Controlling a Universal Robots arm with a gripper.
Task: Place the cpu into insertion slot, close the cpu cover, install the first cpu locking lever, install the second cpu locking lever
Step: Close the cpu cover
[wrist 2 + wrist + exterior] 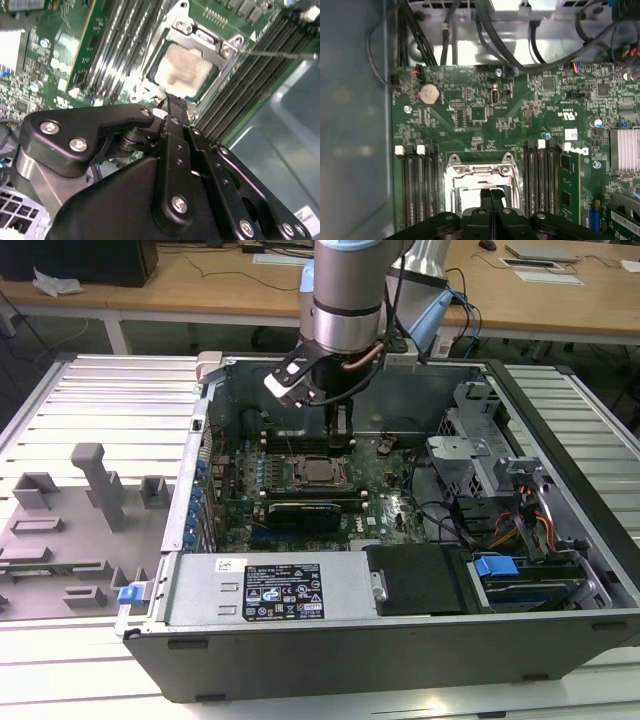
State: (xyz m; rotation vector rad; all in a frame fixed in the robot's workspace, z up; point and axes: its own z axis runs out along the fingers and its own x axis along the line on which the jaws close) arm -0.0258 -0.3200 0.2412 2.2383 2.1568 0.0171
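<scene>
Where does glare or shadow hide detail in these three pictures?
In the second wrist view, glare washes out the top of the cpu; in the first wrist view, light flares off the metal case wall and the cpu cover; in the exterior view, the motherboard lies in shade.

The cpu point(187, 70) has a dull, pale metal top, matt rather than mirrored, and sits inside the cpu cover point(205, 36), a bright polished metal frame. The circuit board point(470, 125) around them is glossy green. The gripper point(172, 102) looks matt black, dotted with shiny screw heads. The computer case point(400, 660) is smooth grey sheet metal. The table point(100, 390) beneath is ribbed, satin metal — the desk point(200, 290) far behind looks like light wood.
</scene>
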